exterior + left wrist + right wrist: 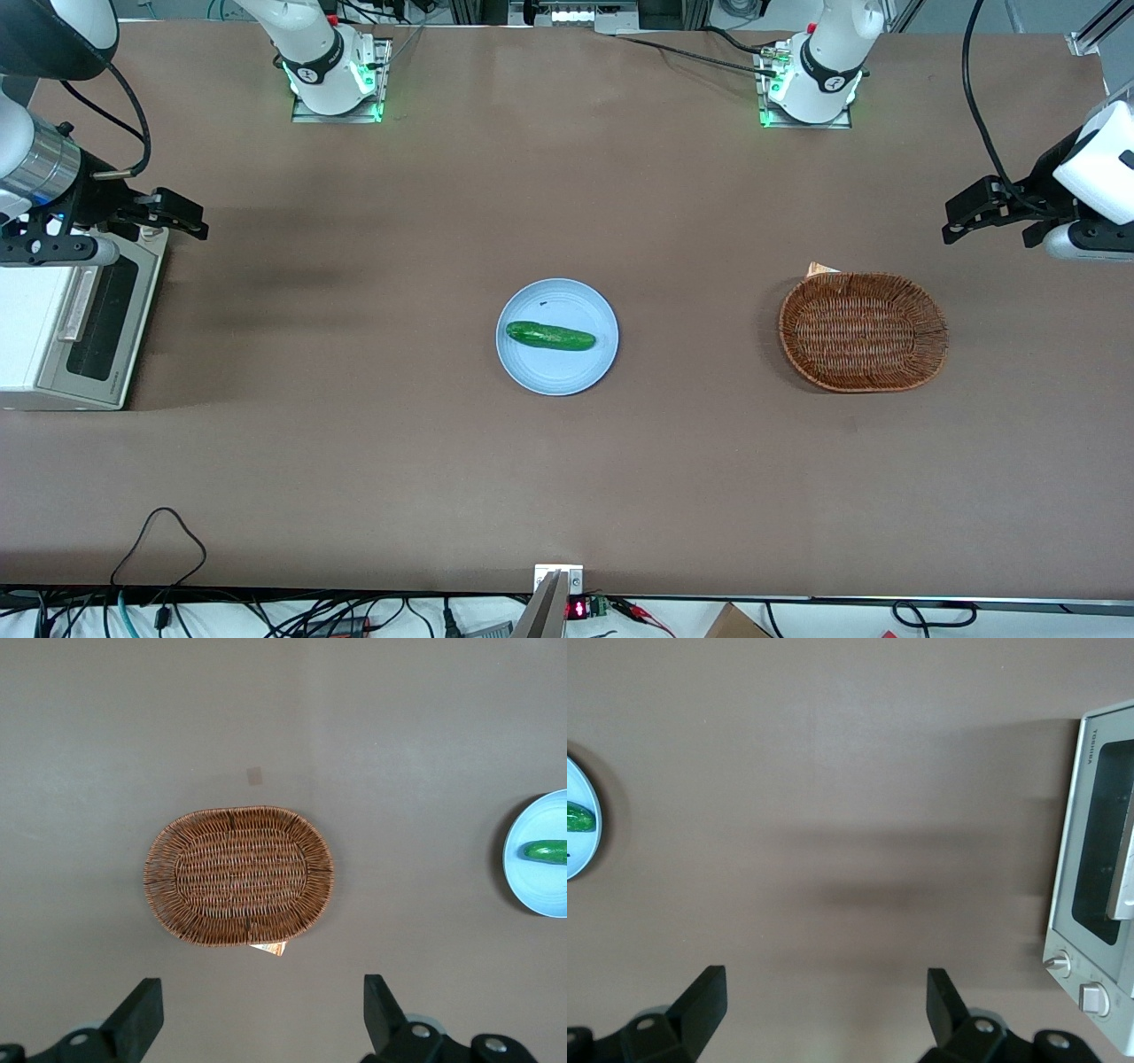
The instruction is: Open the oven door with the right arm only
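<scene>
The cream-white oven [31, 328] stands at the working arm's end of the table. Its oven door [106, 323], with dark glass and a silver bar handle [78, 306], is shut. In the right wrist view the door [1099, 842], the handle [1125, 877] and two knobs [1057, 964] show. The right arm's gripper [182, 221] hovers above the oven's corner farthest from the front camera, over the table in front of the door. In the right wrist view the gripper [824, 1010] is open wide and empty, and touches nothing.
A light blue plate [567, 372] with a green cucumber [549, 336] lies mid-table. A brown wicker basket [864, 282] sits toward the parked arm's end, with a small card [819, 268] under its rim. Cables hang at the table's near edge.
</scene>
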